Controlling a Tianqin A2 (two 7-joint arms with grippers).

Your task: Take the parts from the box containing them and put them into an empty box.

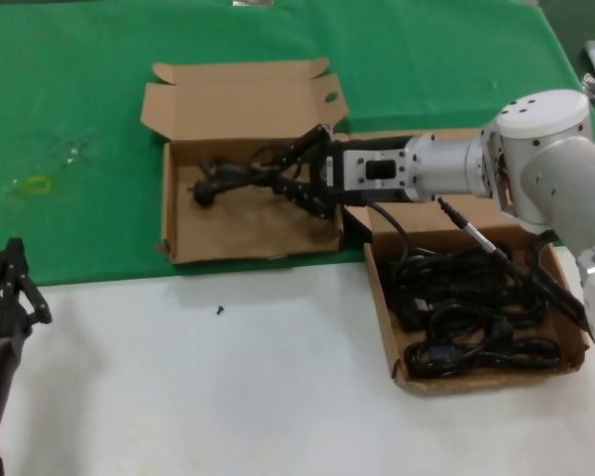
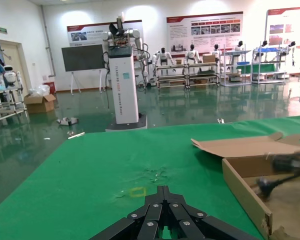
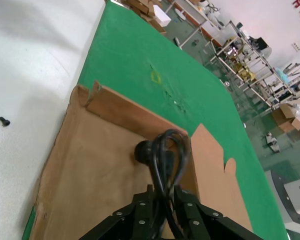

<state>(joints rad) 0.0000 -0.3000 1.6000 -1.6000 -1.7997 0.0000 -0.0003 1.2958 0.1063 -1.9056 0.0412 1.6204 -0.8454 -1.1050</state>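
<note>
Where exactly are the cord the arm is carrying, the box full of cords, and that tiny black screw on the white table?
carried power cord point(image 1: 210, 188): head view, on its plug.
box of cords point(image 1: 491, 373): head view, on its front wall.
small black screw point(image 1: 220, 310): head view, on its middle.

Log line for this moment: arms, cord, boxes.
right hand: releasing power cord, over left box | left hand: idle at near left, shut | right box: cords remain

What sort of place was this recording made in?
Probably a robotics lab or showroom hall: wall display posters, a white pillar-shaped machine stand, and metal shelving racks with white humanoid robots lined up behind the green table cover.
</note>
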